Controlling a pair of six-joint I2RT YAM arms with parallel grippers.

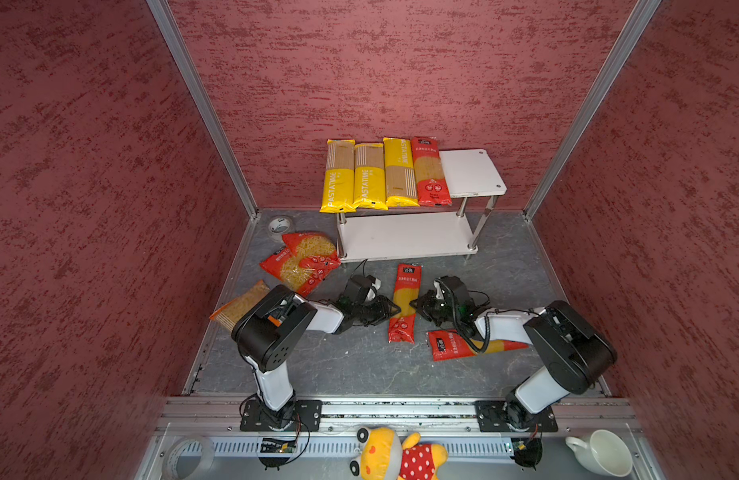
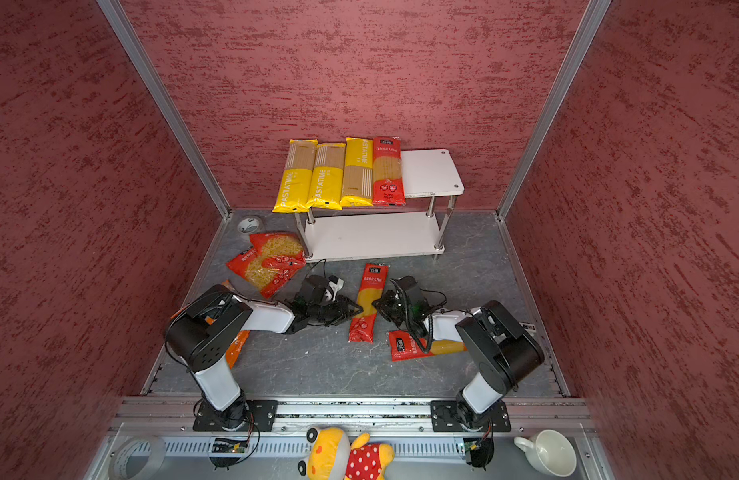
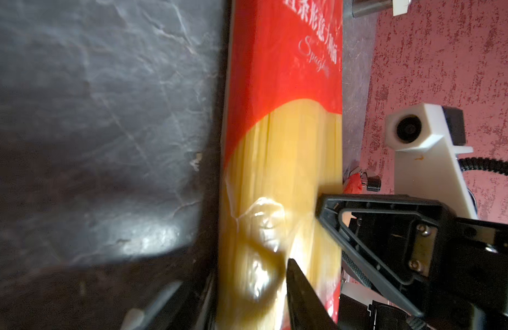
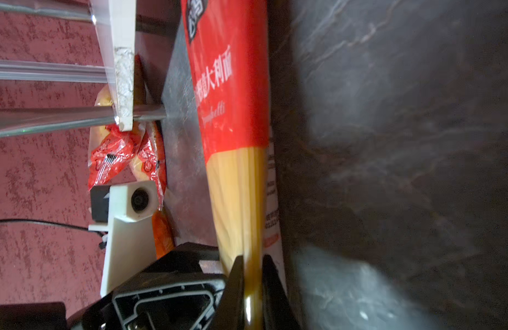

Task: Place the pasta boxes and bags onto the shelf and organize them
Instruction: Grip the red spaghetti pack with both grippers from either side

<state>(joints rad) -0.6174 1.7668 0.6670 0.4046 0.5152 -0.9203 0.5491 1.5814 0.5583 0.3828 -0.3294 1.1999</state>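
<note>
Red spaghetti pack (image 1: 406, 291) lies mid desk (image 1: 359, 365), before the shelf (image 1: 471, 172); right tool (image 1: 414, 306) closes on one long edge and left tool, still part open, straddles the other, likely to lift it level.

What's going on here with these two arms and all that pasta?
Two robot arms are stocking a small shelf with pasta. Four long packs already lie on its top board. Both grippers now meet at a red spaghetti pack on the floor: the right gripper is pinched shut on its edge, and the left gripper straddles it. Another red pack and the short-pasta bags wait on the floor.
</note>
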